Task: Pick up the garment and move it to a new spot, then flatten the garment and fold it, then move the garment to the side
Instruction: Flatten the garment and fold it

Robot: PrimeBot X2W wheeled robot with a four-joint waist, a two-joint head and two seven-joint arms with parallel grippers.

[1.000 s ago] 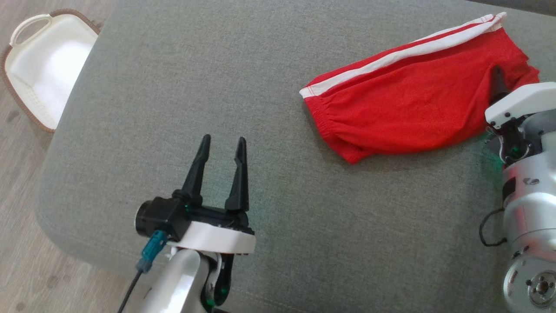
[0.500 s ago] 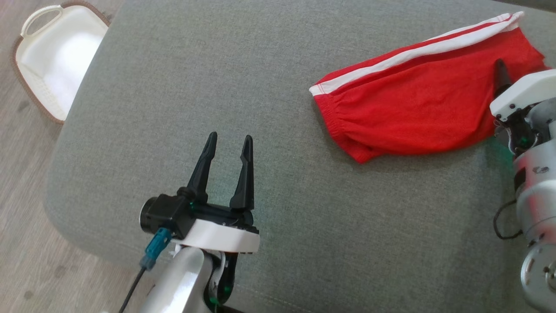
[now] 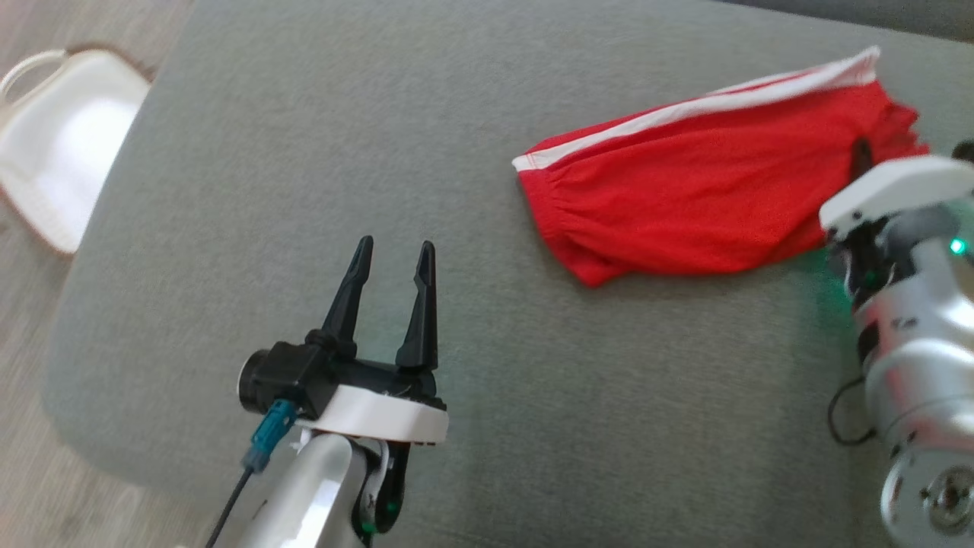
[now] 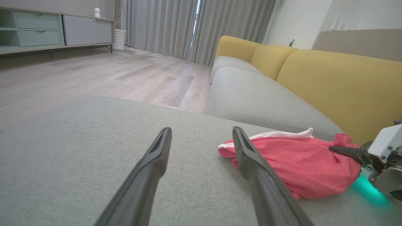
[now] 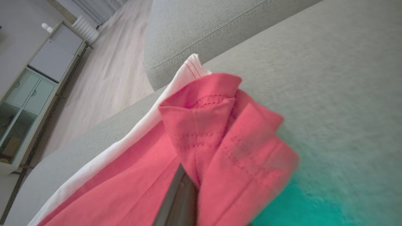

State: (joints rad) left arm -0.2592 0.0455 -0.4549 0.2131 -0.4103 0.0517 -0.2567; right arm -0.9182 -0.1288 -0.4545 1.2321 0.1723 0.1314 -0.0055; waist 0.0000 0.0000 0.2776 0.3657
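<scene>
One pair of red shorts point(image 3: 685, 205), white-striped, is laid rumpled at upper right on the grey cushion point(image 3: 304, 152); its right end is clamped by the right pincer point(image 3: 862, 156), while the left pincer point(image 3: 392, 255) is held apart.

Domestic living room: grey-and-yellow sofa point(image 4: 329, 81), floor-length curtains point(image 4: 163, 28), wood-plank floor point(image 4: 94, 78), low sideboard point(image 4: 47, 29) with drawers.

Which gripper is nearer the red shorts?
Right. The right gripper is shut on the red shorts at their right end; the left gripper hangs open over bare cushion, apart to their left.
</scene>
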